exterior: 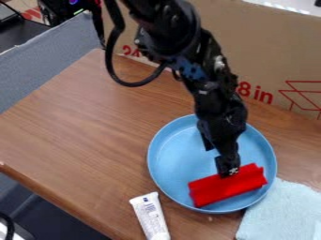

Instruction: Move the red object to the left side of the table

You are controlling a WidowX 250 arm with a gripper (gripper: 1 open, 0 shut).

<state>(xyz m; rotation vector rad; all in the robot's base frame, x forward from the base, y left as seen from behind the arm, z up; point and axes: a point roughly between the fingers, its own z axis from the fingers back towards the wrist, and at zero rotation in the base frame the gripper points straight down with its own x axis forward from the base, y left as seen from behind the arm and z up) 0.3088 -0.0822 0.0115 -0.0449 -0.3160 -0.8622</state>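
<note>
While the black gripper (pixel 228 169), fingers spread wide, sits over the flat red ridged bar (pixel 228 186) in the round blue plate (pixel 170 150), a white tube (pixel 150 217) and pale blue cloth (pixel 282 217) lie adjacent.

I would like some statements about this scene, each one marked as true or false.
1. The red object lies on the blue plate. True.
2. The gripper is right over the red object, at its upper edge. True.
3. The red object already lies on the bare wood at the left side of the table. False: it is on the plate, toward the right.
4. A white tube lies on the table near the front edge of the plate. True.
5. The light blue cloth covers the red object. False: the cloth lies beside the plate, at the lower right.
</note>
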